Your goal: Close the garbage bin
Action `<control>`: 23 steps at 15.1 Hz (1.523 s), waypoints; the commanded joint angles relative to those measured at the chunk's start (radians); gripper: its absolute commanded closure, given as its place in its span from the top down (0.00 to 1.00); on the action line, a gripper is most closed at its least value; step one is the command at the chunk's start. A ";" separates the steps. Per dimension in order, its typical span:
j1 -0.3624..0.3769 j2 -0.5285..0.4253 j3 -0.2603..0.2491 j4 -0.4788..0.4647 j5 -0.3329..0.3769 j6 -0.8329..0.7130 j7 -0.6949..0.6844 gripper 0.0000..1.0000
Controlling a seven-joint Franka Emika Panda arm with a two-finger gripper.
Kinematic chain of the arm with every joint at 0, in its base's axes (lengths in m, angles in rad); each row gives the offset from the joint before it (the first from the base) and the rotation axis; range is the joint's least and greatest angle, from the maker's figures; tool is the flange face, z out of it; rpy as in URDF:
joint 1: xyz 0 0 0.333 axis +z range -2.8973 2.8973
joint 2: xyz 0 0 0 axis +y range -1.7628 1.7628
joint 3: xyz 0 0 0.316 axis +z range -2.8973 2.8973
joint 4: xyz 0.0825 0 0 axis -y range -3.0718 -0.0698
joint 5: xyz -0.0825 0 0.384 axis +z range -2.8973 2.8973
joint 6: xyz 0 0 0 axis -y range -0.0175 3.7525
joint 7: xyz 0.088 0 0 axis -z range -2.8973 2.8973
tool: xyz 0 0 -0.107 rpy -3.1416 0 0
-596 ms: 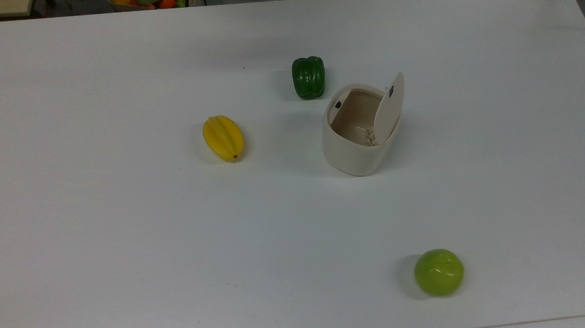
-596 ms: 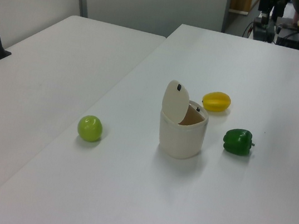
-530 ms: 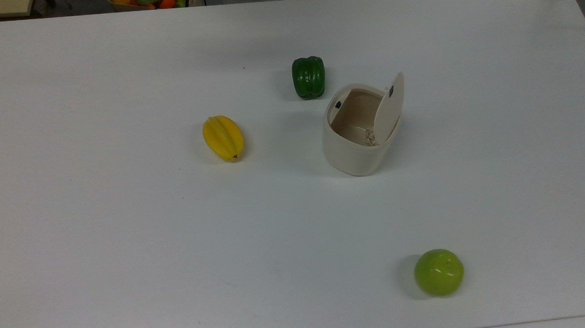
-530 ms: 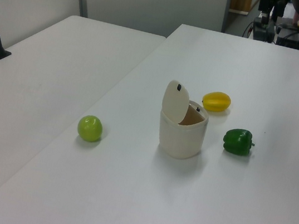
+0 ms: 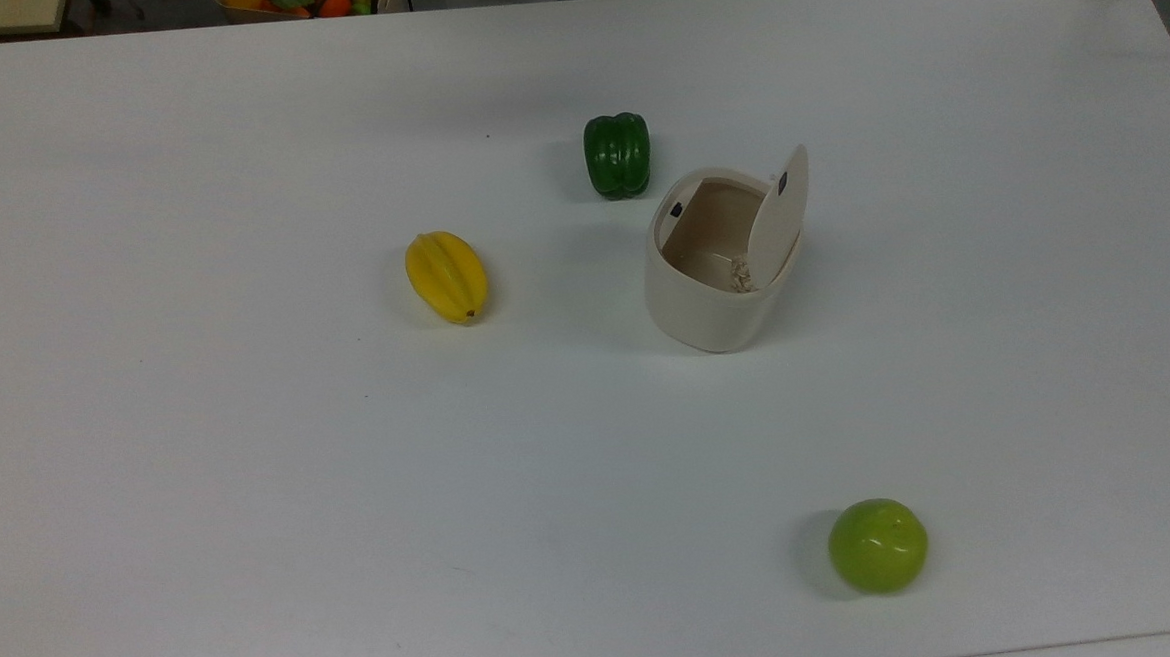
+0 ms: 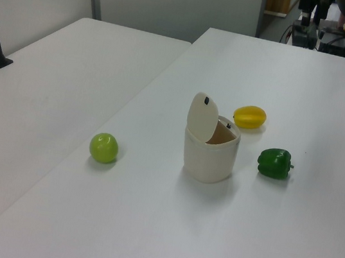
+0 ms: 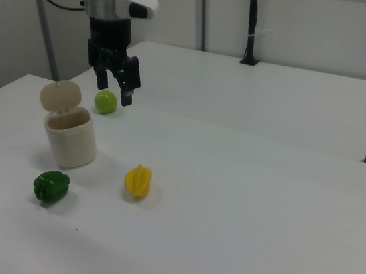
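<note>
garbage bin (image 5: 718, 281) upright mid-bench (image 5: 253, 486), lid (image 5: 777, 216) raised, between green pepper (image 5: 617, 155) and green apple (image 5: 878, 544); starfruit (image 5: 446, 276) apart. tool (image 7: 113, 88) hangs high above the bench, fingers parted, holding nothing.

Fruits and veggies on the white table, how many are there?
3. Yellow starfruit at the top view's left of the bin, green pepper behind the bin, green apple near the front edge.
</note>
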 commanded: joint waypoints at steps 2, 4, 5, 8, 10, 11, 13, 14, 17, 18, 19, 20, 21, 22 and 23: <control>-0.026 -0.027 0.000 -0.020 0.053 0.009 0.015 1.00; -0.024 -0.026 0.003 -0.020 0.053 0.009 0.016 1.00; -0.024 -0.026 0.005 -0.020 0.053 0.009 0.015 1.00; -0.015 -0.026 0.006 -0.022 0.054 0.006 0.016 0.98; -0.014 -0.024 0.008 -0.024 0.056 0.008 0.018 0.59; -0.014 -0.024 0.008 -0.024 0.063 0.008 0.018 0.45; -0.014 -0.024 0.008 -0.024 0.071 0.008 0.018 0.18; -0.014 -0.024 0.008 -0.025 0.071 0.008 0.015 0.07; -0.020 -0.024 0.008 -0.024 0.071 0.009 -0.069 0.00; -0.023 -0.026 0.008 -0.022 0.071 0.009 -0.102 0.00; -0.021 -0.026 0.009 -0.022 0.071 0.008 -0.122 0.00; -0.014 -0.026 0.011 -0.020 0.071 0.009 -0.126 0.00; -0.011 -0.026 0.014 -0.020 0.071 0.009 -0.134 0.00; -0.009 -0.024 0.015 -0.020 0.074 0.009 -0.149 0.00; -0.008 -0.024 0.017 -0.020 0.074 0.011 -0.192 0.00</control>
